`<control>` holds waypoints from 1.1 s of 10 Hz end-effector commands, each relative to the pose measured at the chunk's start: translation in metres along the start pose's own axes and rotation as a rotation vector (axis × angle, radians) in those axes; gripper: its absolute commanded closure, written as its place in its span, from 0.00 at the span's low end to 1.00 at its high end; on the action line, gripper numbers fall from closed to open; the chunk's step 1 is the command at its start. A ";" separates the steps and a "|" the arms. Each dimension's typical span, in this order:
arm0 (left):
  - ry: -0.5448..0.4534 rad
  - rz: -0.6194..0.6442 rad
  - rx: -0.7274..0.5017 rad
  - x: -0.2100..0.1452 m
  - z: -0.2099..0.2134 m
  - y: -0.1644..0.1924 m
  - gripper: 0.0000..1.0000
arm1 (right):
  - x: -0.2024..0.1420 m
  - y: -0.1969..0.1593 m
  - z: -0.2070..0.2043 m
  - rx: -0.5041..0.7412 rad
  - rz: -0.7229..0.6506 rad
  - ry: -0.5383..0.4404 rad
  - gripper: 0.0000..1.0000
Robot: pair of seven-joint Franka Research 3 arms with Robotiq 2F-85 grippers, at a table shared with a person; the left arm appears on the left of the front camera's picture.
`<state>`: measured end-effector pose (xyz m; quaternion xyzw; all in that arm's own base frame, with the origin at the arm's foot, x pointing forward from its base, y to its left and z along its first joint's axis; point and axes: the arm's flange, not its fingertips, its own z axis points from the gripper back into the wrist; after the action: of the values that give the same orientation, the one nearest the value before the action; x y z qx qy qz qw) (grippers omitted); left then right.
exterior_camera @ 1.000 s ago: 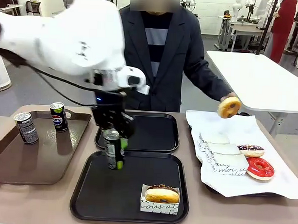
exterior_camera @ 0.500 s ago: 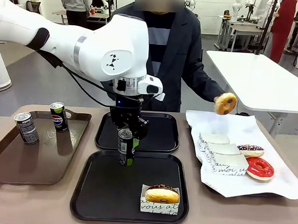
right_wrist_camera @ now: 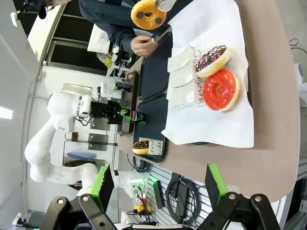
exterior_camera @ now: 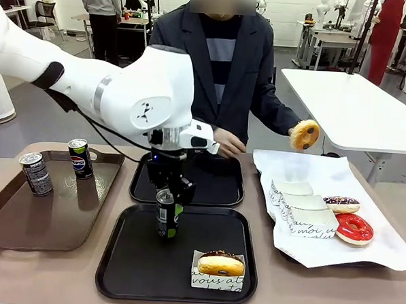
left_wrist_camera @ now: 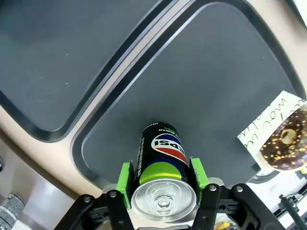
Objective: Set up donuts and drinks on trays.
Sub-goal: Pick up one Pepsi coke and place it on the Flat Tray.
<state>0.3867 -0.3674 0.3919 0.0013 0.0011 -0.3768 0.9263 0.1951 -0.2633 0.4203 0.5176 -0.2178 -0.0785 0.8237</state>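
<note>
- Left arm: reaches in from the robot's left across the middle, wrist pointing straight down over the two black trays.
- Near black tray: closest to the robot. Its left rear part is bare except for the can. The far black tray lies just behind it, rims side by side, nothing on it.
- Can: upright, long axis vertical and in line with the fingers, silver top up toward the wrist, in the left rear part of the near tray. The wrist view shows the base down at the tray floor; I cannot tell whether it touches or hangs just above.
- Left gripper: partly closed, green pads clamped on opposite sides of the can's upper body.
- Judgement: the next move turns on the gap under the base. The path is straight down, and the jaws should part only once the can stands.
- Sleeved donut: at the near tray's front right corner, well apart from the can, out of the way.
- Right gripper: wide open, holding nothing, off past the paper sheet.
</note>
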 end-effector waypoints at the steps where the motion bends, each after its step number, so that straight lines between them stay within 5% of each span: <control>1: -0.050 -0.041 0.050 -0.017 -0.001 0.000 0.42 | 0.003 -0.001 0.001 0.024 0.019 -0.018 0.00; 2: -0.065 -0.055 0.056 -0.019 -0.001 0.000 0.42 | 0.003 -0.001 0.001 0.024 0.019 -0.018 0.00; 3: -0.072 -0.064 0.055 -0.020 0.002 -0.001 0.00 | 0.003 -0.001 0.001 0.024 0.019 -0.018 0.00; 6: -0.049 -0.037 0.026 -0.021 0.017 -0.001 0.00 | 0.003 -0.001 0.001 0.024 0.019 -0.018 0.00; 7: -0.039 -0.020 0.028 -0.025 0.027 -0.004 0.09 | 0.003 -0.001 0.001 0.024 0.019 -0.018 0.00; 8: -0.022 0.029 0.037 -0.031 0.041 -0.005 0.00 | 0.003 -0.001 0.001 0.024 0.019 -0.018 0.00; 11: -0.102 0.077 0.027 -0.070 0.100 -0.014 0.00 | 0.003 -0.001 0.001 0.024 0.019 -0.018 0.00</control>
<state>0.3463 -0.3414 0.4735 0.0075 -0.0371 -0.3510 0.9356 0.1952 -0.2632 0.4202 0.5177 -0.2175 -0.0784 0.8237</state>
